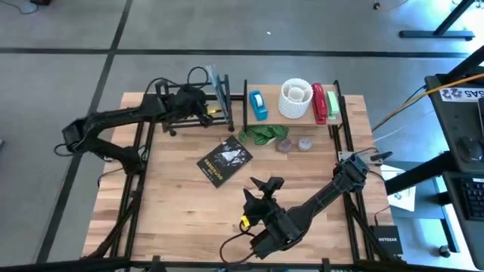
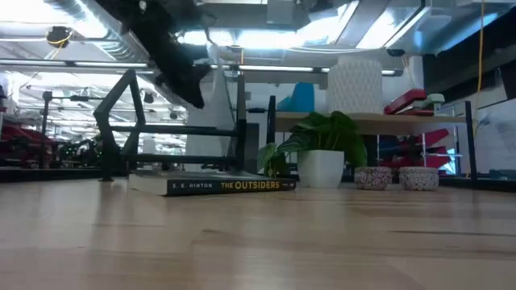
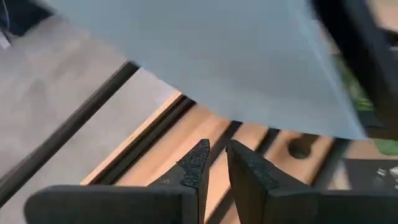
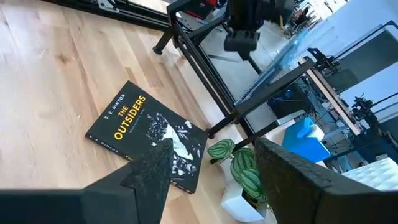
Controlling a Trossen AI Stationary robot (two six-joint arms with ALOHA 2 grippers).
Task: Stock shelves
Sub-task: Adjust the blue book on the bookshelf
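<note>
The small black rack [image 1: 172, 125] [image 2: 121, 105] stands at the table's far left. A thin grey-blue book [image 1: 218, 89] [image 3: 217, 56] stands on edge at the rack's right end. My left gripper [image 1: 203, 107] [image 3: 214, 163] hovers just beside it, its fingers a narrow gap apart with nothing between them. The wood shelf board [image 1: 276, 117] [image 2: 403, 119] to the right carries a blue tape dispenser [image 1: 258, 104], a white vase [image 1: 296, 98] and a red stapler [image 1: 318, 102]. A black paperback, "The Outsiders" [image 1: 224, 161] [image 4: 146, 140], lies flat mid-table. My right gripper [image 1: 261, 187] [image 4: 211, 155] is open near the front, above and short of the paperback.
A potted plant [image 1: 261, 136] [image 2: 322, 153] and two small speckled pots [image 1: 283, 145] [image 1: 305, 143] stand on the table in front of the shelf board. Bare tabletop [image 1: 151, 204] lies at the near left. Beyond the right edge there is a desk with equipment [image 1: 461, 143].
</note>
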